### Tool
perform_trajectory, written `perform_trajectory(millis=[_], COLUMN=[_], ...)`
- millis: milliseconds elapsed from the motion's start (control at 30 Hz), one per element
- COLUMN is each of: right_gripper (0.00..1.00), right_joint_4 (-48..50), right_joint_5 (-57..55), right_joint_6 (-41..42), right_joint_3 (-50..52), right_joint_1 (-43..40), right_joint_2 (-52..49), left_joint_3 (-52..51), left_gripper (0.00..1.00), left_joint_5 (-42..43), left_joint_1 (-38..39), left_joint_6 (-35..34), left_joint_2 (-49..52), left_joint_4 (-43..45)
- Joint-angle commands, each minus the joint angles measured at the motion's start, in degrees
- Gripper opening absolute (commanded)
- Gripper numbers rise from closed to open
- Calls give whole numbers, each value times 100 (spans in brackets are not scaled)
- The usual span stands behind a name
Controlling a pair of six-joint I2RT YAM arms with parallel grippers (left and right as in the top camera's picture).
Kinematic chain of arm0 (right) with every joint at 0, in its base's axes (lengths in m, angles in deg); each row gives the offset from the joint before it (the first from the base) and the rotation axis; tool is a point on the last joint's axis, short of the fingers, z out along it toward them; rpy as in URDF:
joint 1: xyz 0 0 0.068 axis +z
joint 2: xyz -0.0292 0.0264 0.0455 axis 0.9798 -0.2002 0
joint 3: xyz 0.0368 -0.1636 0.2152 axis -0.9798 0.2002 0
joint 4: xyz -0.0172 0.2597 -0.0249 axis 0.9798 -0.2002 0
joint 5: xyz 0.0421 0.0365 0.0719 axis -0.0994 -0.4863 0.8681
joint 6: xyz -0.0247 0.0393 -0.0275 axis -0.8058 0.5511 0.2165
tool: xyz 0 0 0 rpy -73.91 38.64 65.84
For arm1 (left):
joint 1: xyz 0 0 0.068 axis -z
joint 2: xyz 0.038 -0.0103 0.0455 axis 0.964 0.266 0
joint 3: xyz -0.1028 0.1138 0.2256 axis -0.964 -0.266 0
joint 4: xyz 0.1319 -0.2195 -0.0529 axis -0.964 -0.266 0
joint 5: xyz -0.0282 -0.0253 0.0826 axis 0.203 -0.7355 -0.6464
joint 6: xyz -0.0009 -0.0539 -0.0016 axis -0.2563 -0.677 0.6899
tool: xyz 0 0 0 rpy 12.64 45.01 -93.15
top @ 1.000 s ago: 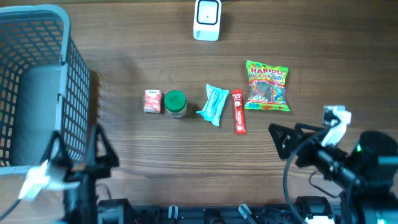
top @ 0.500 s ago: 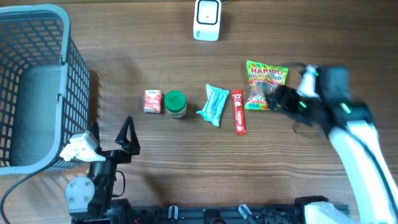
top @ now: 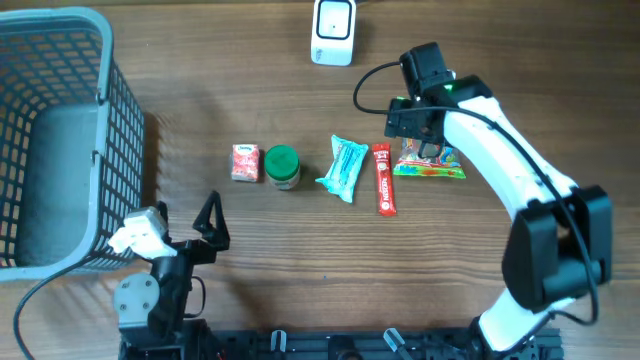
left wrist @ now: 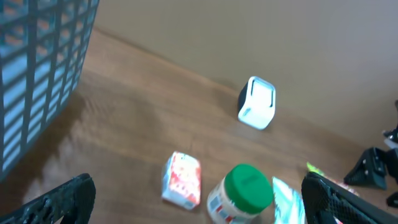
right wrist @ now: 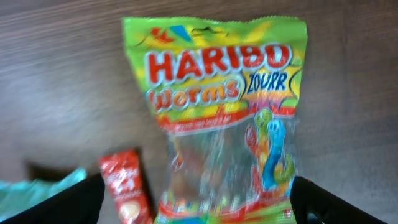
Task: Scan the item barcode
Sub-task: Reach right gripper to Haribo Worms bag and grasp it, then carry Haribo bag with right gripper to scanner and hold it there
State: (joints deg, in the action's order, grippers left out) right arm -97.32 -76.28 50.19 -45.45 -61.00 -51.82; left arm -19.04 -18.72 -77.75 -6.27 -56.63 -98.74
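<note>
Basket (top: 60,130) far left on the table (top: 300,270). Left gripper (top: 182,222) sits near it, fingers spread wide, nothing between them. Along the row: red box (top: 245,162), jar (top: 283,167), the scanner (top: 333,32) well behind, teal packet (top: 344,168), red stick (top: 383,180). The Haribo bag (right wrist: 217,118) lies flat at the right end. Right gripper (top: 425,140) hangs over it, fingers spread wide, not pinching.

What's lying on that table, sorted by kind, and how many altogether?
Soft packets: 3 (Haribo bag, red stick, teal pouch)
Green-lidded jar: 1
Small red carton: 1
White scanner: 1
Blue basket: 1
Total: 7
</note>
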Motion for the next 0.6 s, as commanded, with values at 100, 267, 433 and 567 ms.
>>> perform_trajectory(millis=[100,267,433,567], right_gripper=[96,96,95,85], right_joint_4=[105,103,92,120], right_joint_5=[-428,-544,-544,-546], right_joint_6=[-308,-282,-262,-258], right_joint_3=[-164,-157,-153,-153], right_joint_1=[-28,-28,-28,-28], right_joint_2=[-334,-772,-1285,-1447], left_joint_3=[-114,-114,-120,-157], left_gripper=[100,100,100,100], left_joint_5=[90,90,90,-13], left_joint_1=[-42,-42,-42,-44], left_joint_6=[52,52,55,55], left_joint_2=[-20,-20,-20,-20], left_joint_4=[-243,-330,-566,-564])
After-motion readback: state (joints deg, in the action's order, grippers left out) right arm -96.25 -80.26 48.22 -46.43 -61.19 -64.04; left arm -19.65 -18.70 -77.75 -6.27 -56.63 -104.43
